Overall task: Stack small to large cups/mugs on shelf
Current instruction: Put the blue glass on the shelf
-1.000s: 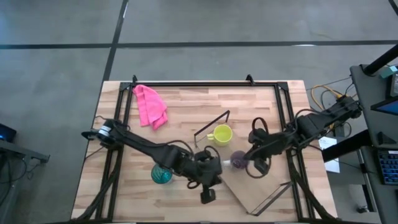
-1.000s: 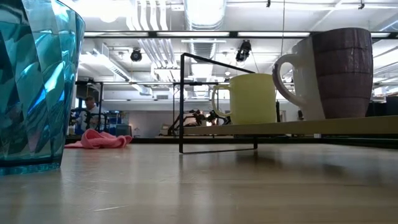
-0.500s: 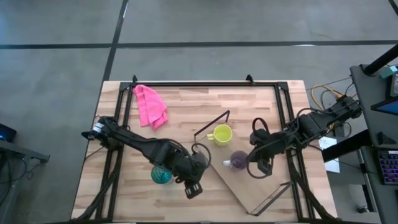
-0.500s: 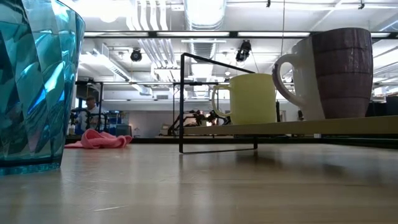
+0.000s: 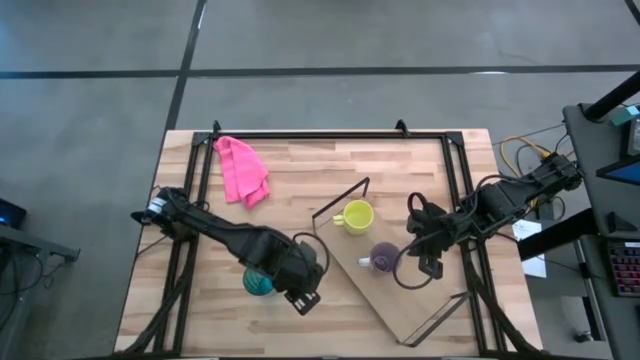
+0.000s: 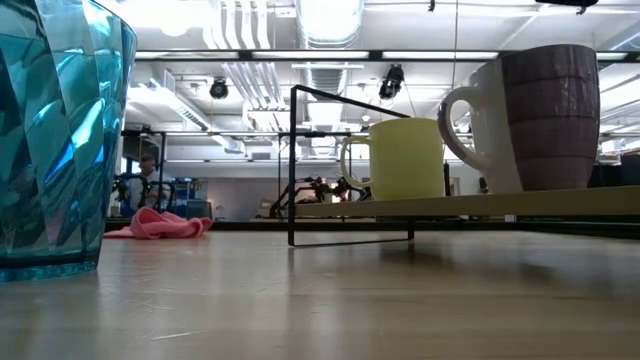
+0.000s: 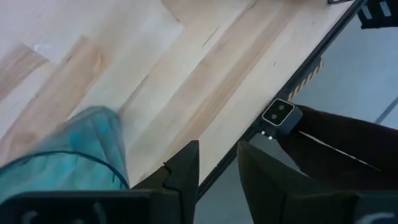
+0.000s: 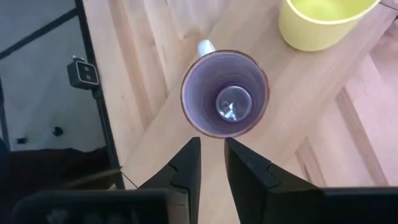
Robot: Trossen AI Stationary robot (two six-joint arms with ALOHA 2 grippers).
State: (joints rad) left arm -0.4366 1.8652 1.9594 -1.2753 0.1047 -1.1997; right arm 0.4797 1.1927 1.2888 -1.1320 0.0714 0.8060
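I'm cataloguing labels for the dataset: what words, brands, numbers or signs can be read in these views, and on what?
None can be read.
Yellow mug, purple mug, teal cup, pink cloth, shelf: no print shows.
Small black box at the table edge: a white square mark, no legible text.

I'm running this in a lab or workshop hall: bare concrete floor (image 5: 400, 40), exposed ceiling ducts (image 6: 245, 30), strip lighting and equipment racks behind
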